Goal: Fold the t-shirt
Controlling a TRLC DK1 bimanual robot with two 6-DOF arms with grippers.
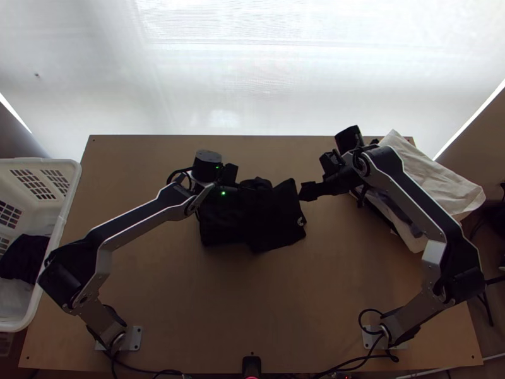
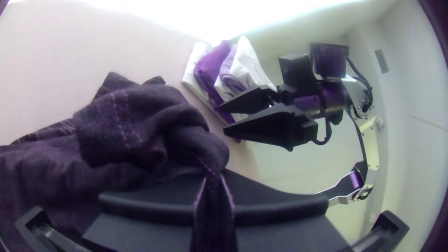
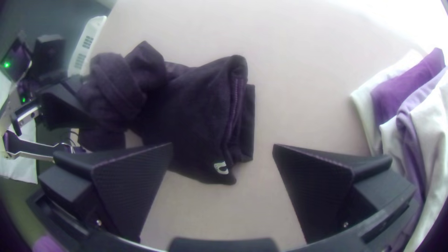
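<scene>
The black t-shirt (image 1: pixel 271 218) lies in a compact folded bundle at the middle of the table, its left part bunched and lifted. Over that left part is my left gripper (image 1: pixel 228 187). In the left wrist view the gripper (image 2: pixel 214 186) is shut on a gathered bit of the t-shirt (image 2: pixel 140 121). My right gripper (image 1: pixel 308 191) stands at the bundle's right edge. Seen from the right wrist, the gripper (image 3: pixel 223 147) is wide open with no cloth between its fingers, and the t-shirt (image 3: pixel 191 112) shows a small light logo near one corner.
A pile of white and purple cloths (image 1: pixel 435 174) lies at the table's right back, beside and under the right arm. The white basket (image 1: pixel 66 208) with dark and light cloth in it stands at the left edge. Bare wood (image 1: pixel 252 303) stretches between the arms' bases.
</scene>
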